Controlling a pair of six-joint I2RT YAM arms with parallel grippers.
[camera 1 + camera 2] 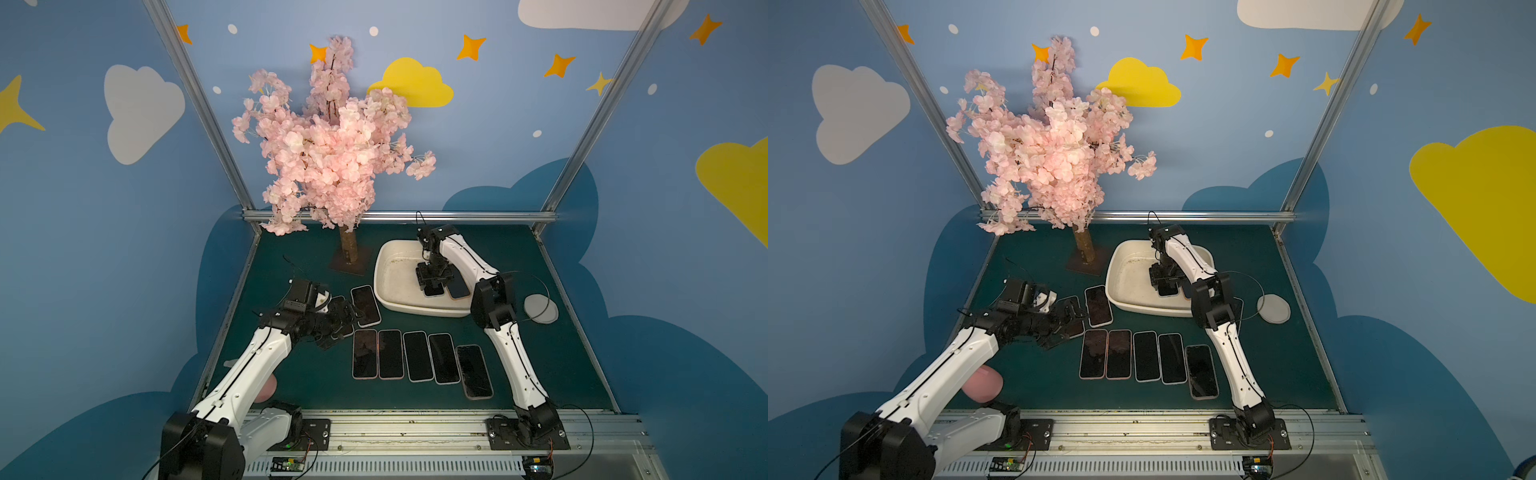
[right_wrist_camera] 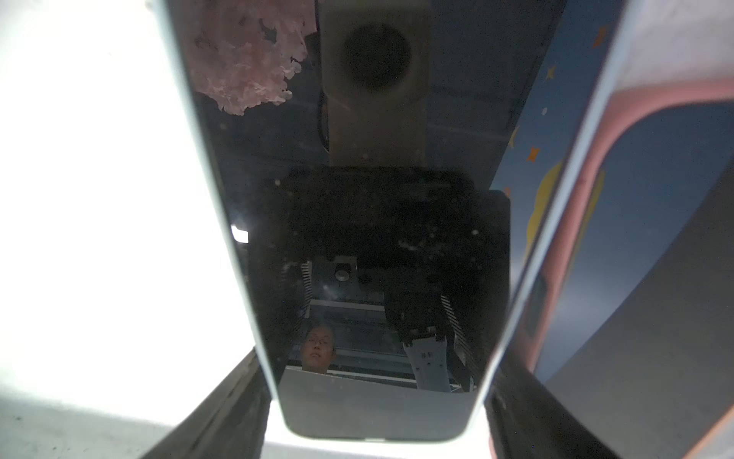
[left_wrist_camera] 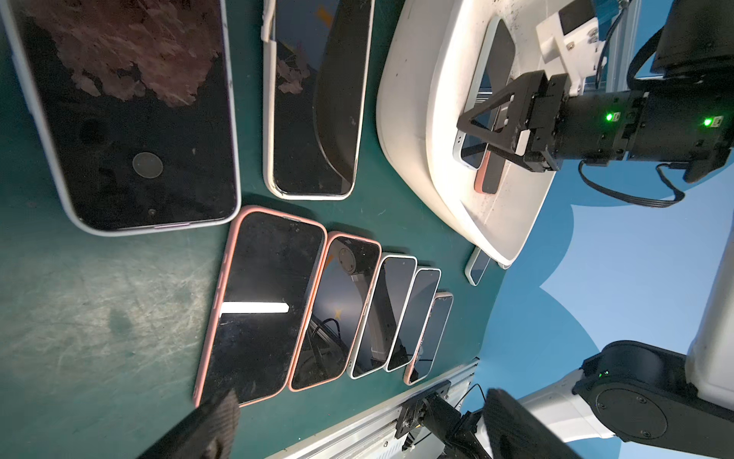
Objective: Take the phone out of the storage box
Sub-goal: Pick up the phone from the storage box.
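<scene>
Box [image 1: 399, 284]: we find it just right of centre on the bench [image 1: 311, 386]. It is cream, open side up, with a speckled floor.

Phone [image 2: 357, 198]: we list it inside the box, in the right half, screen up, in a pale case.

Second phone [image 2: 655, 246]: this one has a pink case and lies in the box just beside the first.

Right tool [image 1: 433, 286]: we see it down inside the box, with a finger [image 2: 222, 413] on either long side of the phone's end. The jaws stand apart around the phone, and we cannot tell whether they press it.

Left tool [image 1: 340, 322]: we record it spread wide with nothing between the fingers. It sits low over the bench, left of centre.

Row of five phones [image 1: 417, 356]: near centre, side by side, screens up.

Two phones [image 1: 365, 305]: just beyond the row, left of the box. One lies partly under the left tool.

Disc [image 1: 540, 308]: grey and flat, right of the box.

Tree [image 1: 332, 141]: pink blossom, standing far on the bench, left of the box.
</scene>
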